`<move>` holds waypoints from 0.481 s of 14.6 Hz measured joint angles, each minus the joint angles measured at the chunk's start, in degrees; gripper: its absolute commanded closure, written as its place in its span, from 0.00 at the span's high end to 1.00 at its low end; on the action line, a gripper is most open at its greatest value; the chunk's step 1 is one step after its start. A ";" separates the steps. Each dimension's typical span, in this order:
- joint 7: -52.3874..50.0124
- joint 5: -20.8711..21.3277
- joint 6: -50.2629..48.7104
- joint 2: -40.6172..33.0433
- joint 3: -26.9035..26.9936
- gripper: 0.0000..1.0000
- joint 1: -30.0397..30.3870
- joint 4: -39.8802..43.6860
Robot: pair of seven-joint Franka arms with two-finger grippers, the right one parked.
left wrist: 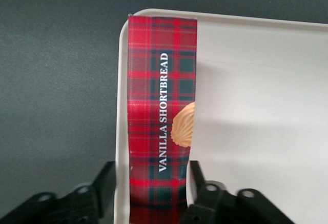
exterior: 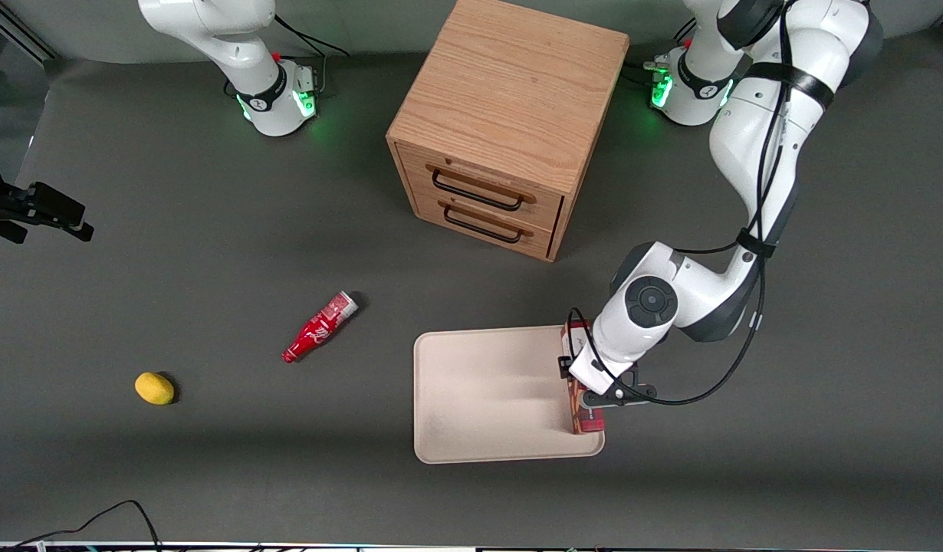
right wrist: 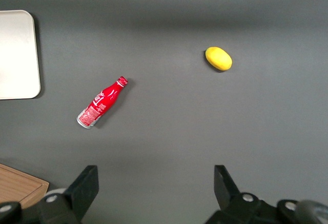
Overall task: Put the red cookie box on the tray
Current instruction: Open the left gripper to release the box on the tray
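Observation:
The red cookie box (exterior: 586, 415) stands on its narrow long side on the beige tray (exterior: 487, 391), along the tray's rim toward the working arm's end. The left wrist view shows its plaid side (left wrist: 160, 80) with "VANILLA SHORTBREAD" and the tray (left wrist: 256, 106) beside it. My left gripper (exterior: 586, 383) is directly above the box. Its black fingers (left wrist: 100, 183) straddle the box's middle, with a visible gap on one side and a small one on the other, so the gripper (left wrist: 154, 193) is open around the box.
A wooden two-drawer cabinet (exterior: 502, 123) stands farther from the front camera than the tray. A small red bottle (exterior: 318, 327) and a yellow lemon (exterior: 154, 387) lie on the grey table toward the parked arm's end.

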 measured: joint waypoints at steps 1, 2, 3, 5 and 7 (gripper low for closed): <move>-0.02 0.00 -0.02 0.00 0.00 1.00 0.04 0.03; -0.04 0.00 -0.11 -0.03 0.01 1.00 0.12 0.11; -0.08 0.00 -0.55 -0.13 0.00 1.00 0.27 0.31; -0.10 -0.01 -3.91 -0.74 -0.07 1.00 0.48 1.77; -0.11 -0.03 -9.60 -3.36 -0.15 1.00 0.73 3.36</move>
